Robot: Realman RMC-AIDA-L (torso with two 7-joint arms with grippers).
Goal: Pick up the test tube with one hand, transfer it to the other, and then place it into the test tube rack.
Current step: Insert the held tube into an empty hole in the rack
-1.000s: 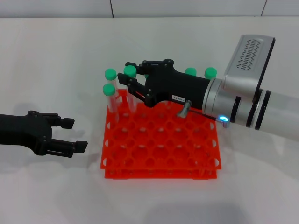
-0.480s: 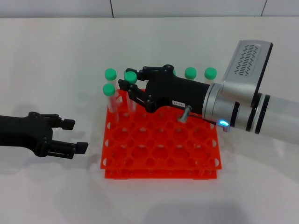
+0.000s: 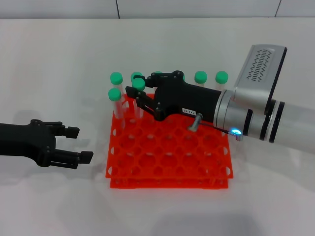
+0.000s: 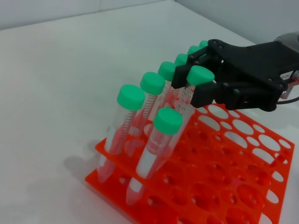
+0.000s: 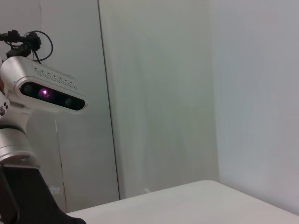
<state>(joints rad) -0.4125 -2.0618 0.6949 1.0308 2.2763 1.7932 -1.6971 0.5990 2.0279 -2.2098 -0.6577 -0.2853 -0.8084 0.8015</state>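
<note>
The right end effector, black with a white label, grips a clear green-capped tube over the orange rack's far-left holes, its gradations legible only from the left wrist, while the left end effector rests open above the desk.

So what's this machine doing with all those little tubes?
The right gripper is over the back left part of the orange rack, shut on a green-capped test tube that it is lowering into a hole. Other capped tubes stand in the rack. The left gripper hangs open beside the rack, holding nothing.
</note>
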